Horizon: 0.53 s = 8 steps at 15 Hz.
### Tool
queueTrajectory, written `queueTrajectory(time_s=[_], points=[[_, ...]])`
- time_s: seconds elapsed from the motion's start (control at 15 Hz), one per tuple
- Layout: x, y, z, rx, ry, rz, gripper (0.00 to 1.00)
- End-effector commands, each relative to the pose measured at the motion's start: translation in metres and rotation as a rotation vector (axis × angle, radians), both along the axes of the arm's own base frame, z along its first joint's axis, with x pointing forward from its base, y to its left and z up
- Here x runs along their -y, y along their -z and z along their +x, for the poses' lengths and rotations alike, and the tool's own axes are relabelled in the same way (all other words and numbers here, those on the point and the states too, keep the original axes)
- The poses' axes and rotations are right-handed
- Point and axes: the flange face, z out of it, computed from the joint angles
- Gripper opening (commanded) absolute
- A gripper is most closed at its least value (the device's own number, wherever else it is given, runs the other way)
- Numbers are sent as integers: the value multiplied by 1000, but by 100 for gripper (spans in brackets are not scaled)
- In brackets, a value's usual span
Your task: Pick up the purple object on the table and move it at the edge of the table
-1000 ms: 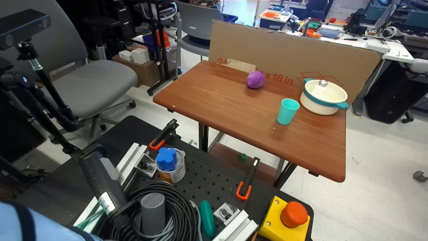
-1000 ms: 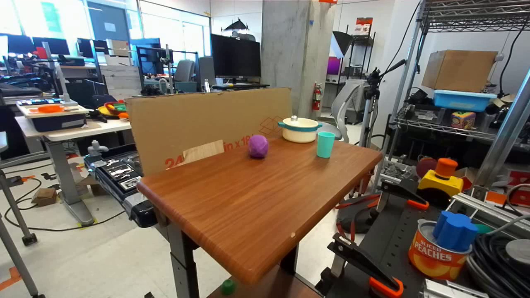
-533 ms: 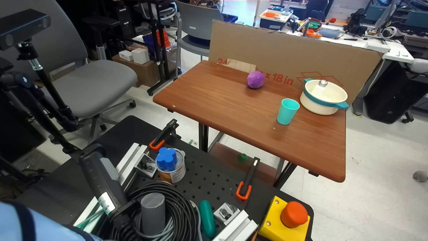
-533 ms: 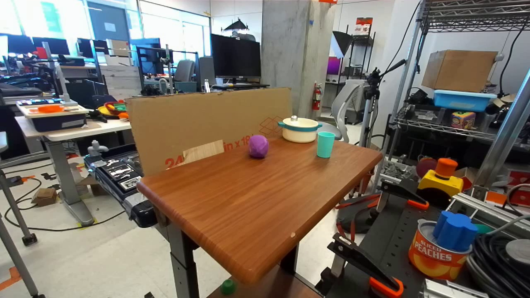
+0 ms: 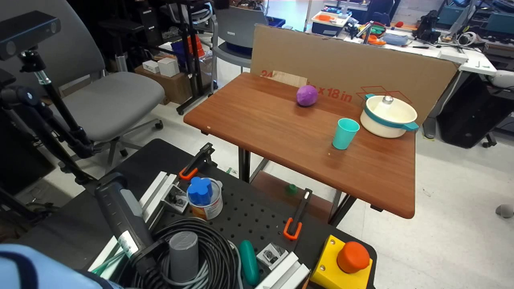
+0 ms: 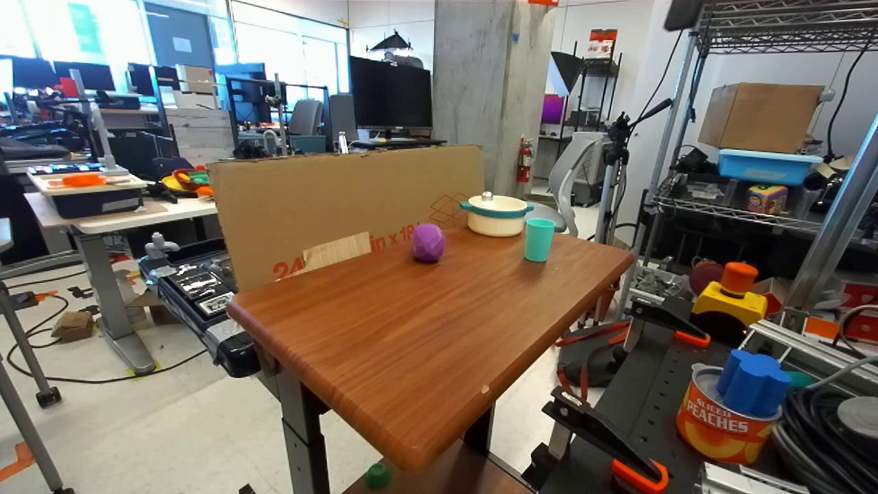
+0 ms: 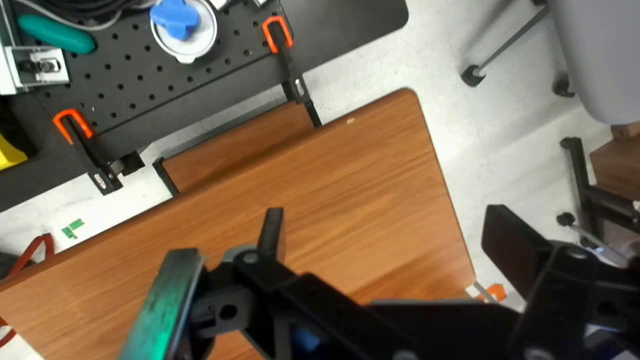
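Observation:
The purple object [image 5: 307, 95] is a rounded ball-like item resting on the reddish-brown table [image 5: 261, 116], near the cardboard at its back. It also shows in an exterior view [image 6: 429, 243], on the table top [image 6: 425, 322]. It is not seen in the wrist view. My gripper [image 7: 384, 215] is open in the wrist view, fingers wide apart with nothing between them, above the table's corner region [image 7: 350, 175]. In the exterior views only a dark shape at the top edge [image 5: 221, 4], [image 6: 684, 14] shows, possibly part of the gripper.
A teal cup [image 5: 345, 133] and a cream lidded pot [image 5: 389, 116] stand on the table. A cardboard sheet [image 6: 343, 199] stands along its back. A black perforated cart [image 7: 150, 100] with clamps [image 7: 292, 75], a can [image 6: 724, 418] and cables adjoins the near side.
A dark shape has come into view at the top edge of both exterior views. The blue arm section at the lower left has shifted slightly. The purple object has not moved.

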Motion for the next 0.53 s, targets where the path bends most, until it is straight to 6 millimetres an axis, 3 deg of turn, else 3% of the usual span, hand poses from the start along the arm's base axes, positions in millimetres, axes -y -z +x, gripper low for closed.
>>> queueTrajectory(time_s=[0.0, 0.2, 0.47], points=[[31, 20, 75, 9, 69, -40, 100], [52, 50, 128, 12, 93, -75, 100], [61, 90, 186, -10, 94, -106, 100]])
